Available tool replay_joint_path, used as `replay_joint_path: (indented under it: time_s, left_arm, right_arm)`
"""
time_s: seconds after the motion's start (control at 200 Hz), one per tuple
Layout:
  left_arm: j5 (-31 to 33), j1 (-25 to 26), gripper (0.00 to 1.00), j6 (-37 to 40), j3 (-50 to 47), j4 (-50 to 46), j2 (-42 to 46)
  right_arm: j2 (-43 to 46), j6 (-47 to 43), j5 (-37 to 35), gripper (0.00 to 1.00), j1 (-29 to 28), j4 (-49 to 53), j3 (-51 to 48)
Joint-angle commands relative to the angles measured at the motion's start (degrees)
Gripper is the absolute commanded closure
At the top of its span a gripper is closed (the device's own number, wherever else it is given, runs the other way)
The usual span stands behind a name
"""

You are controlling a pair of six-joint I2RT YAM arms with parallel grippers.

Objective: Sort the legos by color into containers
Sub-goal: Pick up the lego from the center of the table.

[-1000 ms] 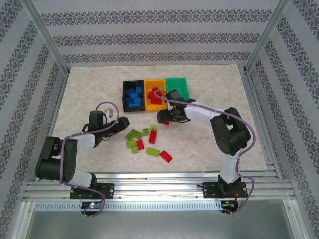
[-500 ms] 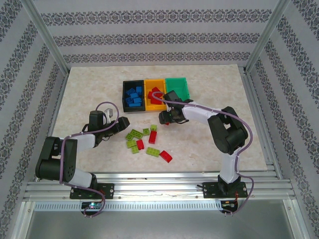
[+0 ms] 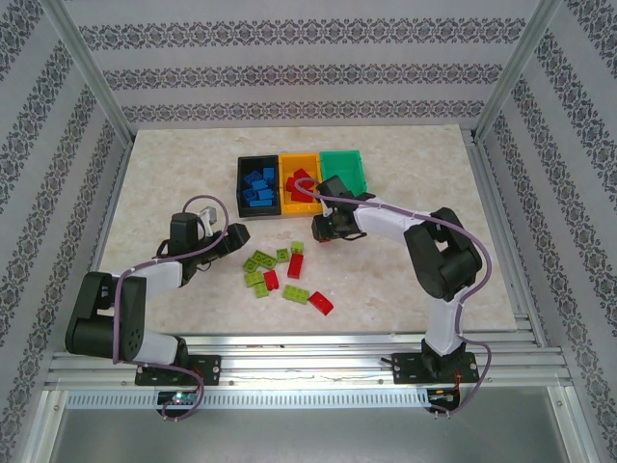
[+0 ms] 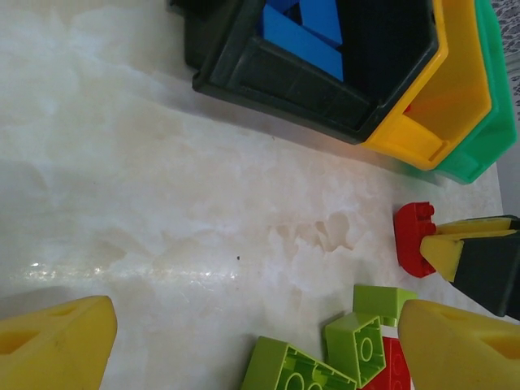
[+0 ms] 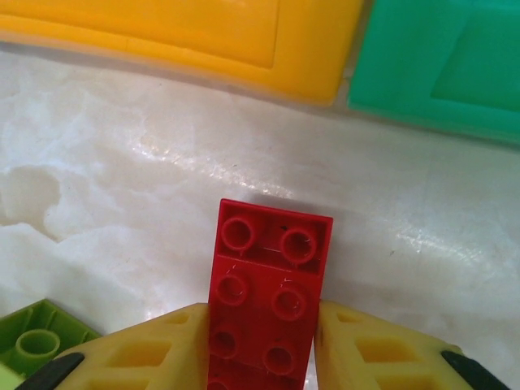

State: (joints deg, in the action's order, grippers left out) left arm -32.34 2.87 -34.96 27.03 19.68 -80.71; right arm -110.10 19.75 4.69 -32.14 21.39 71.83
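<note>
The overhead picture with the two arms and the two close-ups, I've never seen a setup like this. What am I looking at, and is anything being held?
These are two robot arms, a left arm and a right arm, bolted at the near edge of a table. The wide picture comes from a fixed camera above and behind them. Each close-up comes from a camera on one arm's wrist, so the yellow wedges at the bottom are that arm's own fingers.

At the back stand three joined bins: a black bin with blue bricks, a yellow bin with red bricks, and a green bin. Loose green and red bricks lie in front.

The right fingers are closed on a red brick just in front of the yellow bin. The left fingers stand open, holding nothing.
</note>
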Motion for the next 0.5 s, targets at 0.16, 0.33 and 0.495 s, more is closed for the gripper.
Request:
replay_joint_path:
  time_s: [0.16,0.33,0.495]
  left_arm:
    - [3.2,0.2,0.1,2.8,0.4,-3.1,4.4]
    - [5.7,2.1,0.1,4.6,1.0,-5.4,6.3]
    - [7.8,4.3,0.1,5.8,1.6,-6.5,6.5]
  right_arm:
    - [4.6,0.7,3.2,0.65,-0.6,-0.2,-2.0]
    - [6.2,1.4,4.8,0.66,-0.5,-0.9,-2.3]
    - [7.8,1.8,5.8,0.66,-0.3,-1.0,-1.7]
